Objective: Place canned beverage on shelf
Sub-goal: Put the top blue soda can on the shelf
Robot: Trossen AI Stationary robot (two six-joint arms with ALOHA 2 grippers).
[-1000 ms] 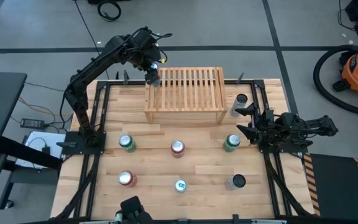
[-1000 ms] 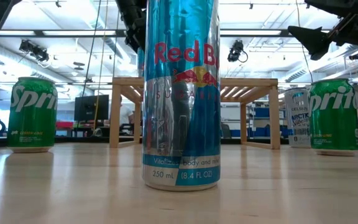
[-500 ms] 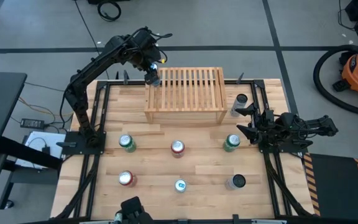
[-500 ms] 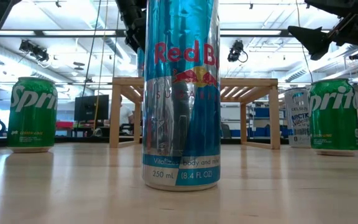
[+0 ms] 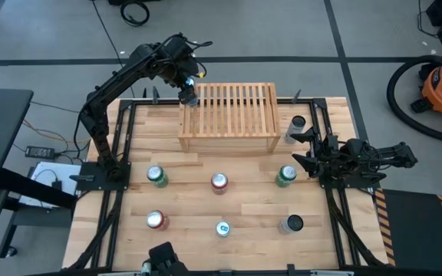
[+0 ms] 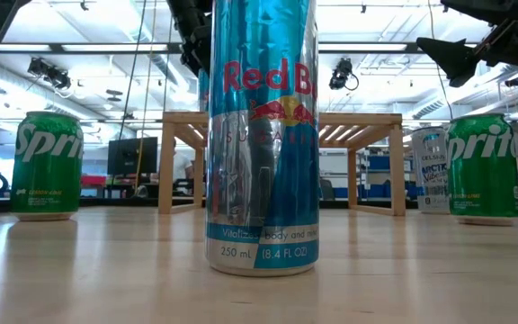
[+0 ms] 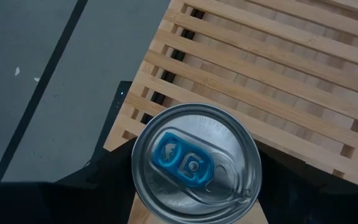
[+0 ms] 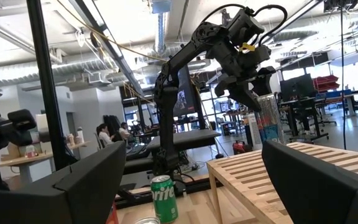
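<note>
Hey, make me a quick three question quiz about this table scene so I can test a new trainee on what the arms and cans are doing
1. True or false: the left end effector holds a can over the corner of the shelf.
2. Which describes the right end effector?
A. Shut on a green can
B. Open, beside the shelf's right end, holding nothing
C. Resting on top of the shelf
3. Fill in: the pull tab on the held can, seen in the left wrist view, is ____ in colour.

Key
1. True; it is gripped at the shelf's far left corner.
2. B
3. Blue
</note>
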